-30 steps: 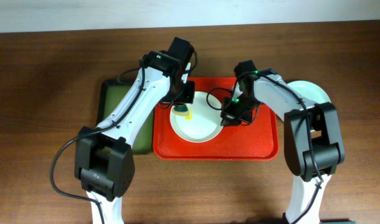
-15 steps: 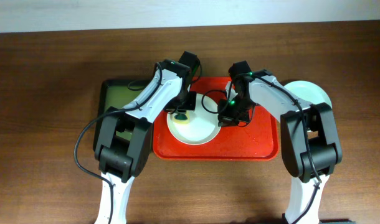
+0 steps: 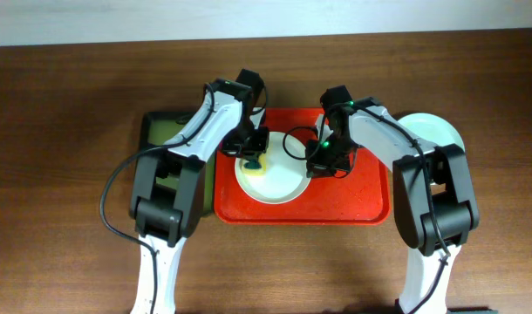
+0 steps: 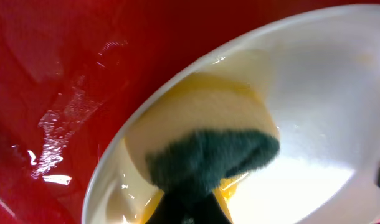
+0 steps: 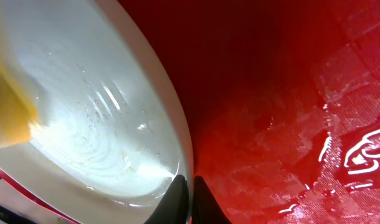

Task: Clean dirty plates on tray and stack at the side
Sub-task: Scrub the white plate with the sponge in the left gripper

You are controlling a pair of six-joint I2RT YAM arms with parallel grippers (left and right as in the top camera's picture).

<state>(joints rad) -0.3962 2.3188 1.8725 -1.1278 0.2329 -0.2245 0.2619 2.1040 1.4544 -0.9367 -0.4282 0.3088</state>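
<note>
A white plate (image 3: 275,181) lies on the left half of the red tray (image 3: 362,187). My left gripper (image 3: 251,162) is shut on a yellow sponge with a green scouring side (image 4: 205,152) and presses it on the plate's left part (image 4: 314,93). My right gripper (image 3: 322,163) is shut on the plate's right rim (image 5: 189,186); one finger is inside the rim, one outside over the tray (image 5: 271,93). The plate's inside (image 5: 84,106) looks wet. A pale blue-green plate (image 3: 438,131) lies on the table right of the tray; whether another lies under it, I cannot tell.
A dark green, black-rimmed tray (image 3: 161,133) lies left of the red tray, partly under my left arm. Brown wooden table (image 3: 65,201) surrounds both trays. A black cable loops over the plate's far edge (image 3: 292,144).
My left arm has swung and its wrist turned while the sponge stays on the plate's left part. The plate has slid slightly left and toward the front. My right gripper kept its hold.
</note>
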